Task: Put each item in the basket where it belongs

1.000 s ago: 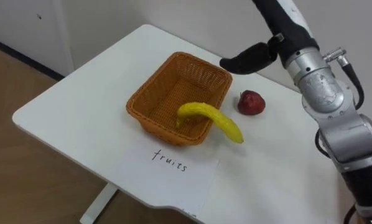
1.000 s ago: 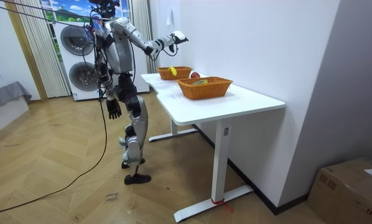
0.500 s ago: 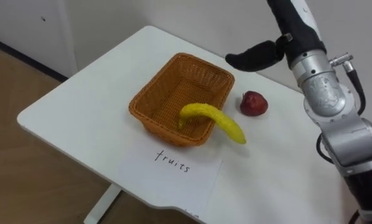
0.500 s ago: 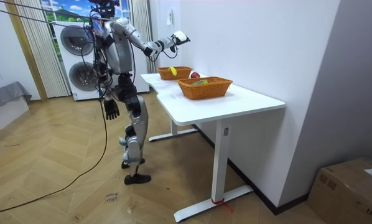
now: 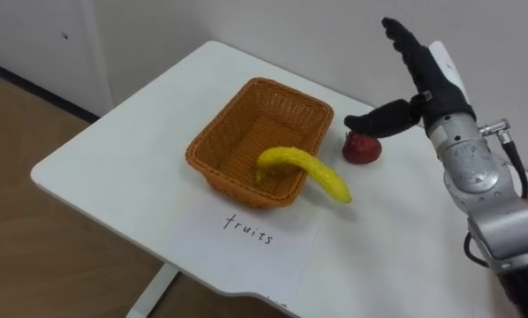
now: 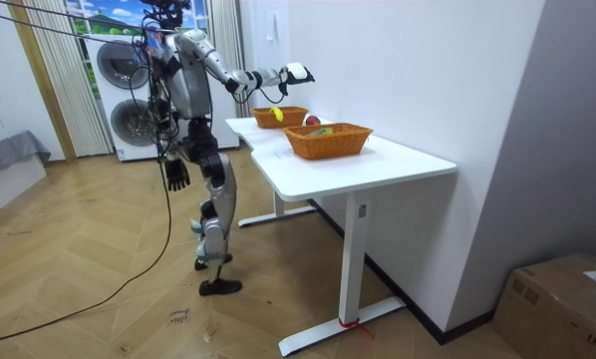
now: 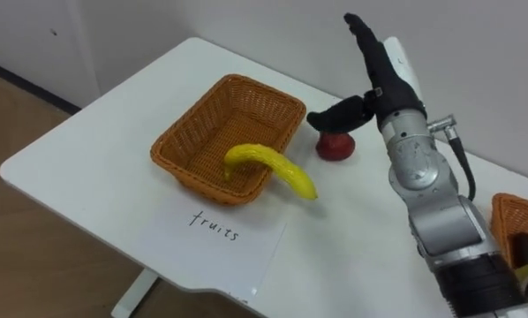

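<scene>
The right hand (image 5: 430, 81) hovers over the table (image 5: 114, 150) with its fingers straight and pointing forward and its thumb stuck out sideways, holding nothing. The red apple (image 5: 363, 148) sits on the table just under that thumb, on the palm side; whether the thumb touches it I cannot tell. Beyond the thumb tip stands the fruit basket (image 5: 213, 141), so the apple lies between hand and basket. The banana (image 5: 301, 170) is draped over the basket's rim, farther from the hand. The left hand (image 6: 178, 176) hangs at the robot's side, so the right is much the nearer.
</scene>
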Available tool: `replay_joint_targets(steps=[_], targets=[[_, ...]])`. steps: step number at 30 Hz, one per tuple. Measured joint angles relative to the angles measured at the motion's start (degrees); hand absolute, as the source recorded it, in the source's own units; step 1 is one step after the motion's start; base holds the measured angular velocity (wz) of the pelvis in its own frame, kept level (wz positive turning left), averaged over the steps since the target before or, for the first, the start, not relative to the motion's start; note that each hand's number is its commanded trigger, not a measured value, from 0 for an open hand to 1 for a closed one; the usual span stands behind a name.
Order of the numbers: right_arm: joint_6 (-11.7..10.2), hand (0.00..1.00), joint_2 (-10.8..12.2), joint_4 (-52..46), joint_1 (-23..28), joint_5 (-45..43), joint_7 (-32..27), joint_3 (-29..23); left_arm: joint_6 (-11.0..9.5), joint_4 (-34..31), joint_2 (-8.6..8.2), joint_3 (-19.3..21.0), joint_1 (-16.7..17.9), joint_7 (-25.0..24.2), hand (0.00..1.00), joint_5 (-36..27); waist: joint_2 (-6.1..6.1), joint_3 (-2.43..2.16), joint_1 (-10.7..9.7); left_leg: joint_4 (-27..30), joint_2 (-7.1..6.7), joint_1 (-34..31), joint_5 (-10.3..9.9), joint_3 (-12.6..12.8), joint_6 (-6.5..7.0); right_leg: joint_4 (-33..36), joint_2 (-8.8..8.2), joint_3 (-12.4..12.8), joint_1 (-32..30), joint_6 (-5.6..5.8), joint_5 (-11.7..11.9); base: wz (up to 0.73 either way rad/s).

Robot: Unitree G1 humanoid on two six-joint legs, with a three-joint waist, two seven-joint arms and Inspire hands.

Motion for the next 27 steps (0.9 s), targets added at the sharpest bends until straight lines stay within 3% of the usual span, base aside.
replay_joint_targets(steps=[15, 27], targets=[[-0.4, 0.0, 0.2, 7.2, 2.4, 9.4, -3.3, -0.1, 1.4, -2.8, 1.29, -1.5, -0.1, -0.3, 0.0, 0.5, -0.25, -0.12, -0.9, 3.6, -0.06, -4.1, -0.3, -1.3, 0.06, 1.0, 0.06, -0.5, -2.2, 0.02, 0.0, 0.06], [-0.4, 0.0, 0.2, 15.9, 1.4, 9.0, -5.3, 0.0, 1.3, -7.5, 2.97, -7.3, -1.9, 0.2, 0.0, 0.4, 0.48, 0.26, -0.7, 5.7, -0.07, -10.0, 0.0, -1.1, 0.04, 2.4, 0.13, 0.6, -7.7, -0.58, 0.4, -0.01]])
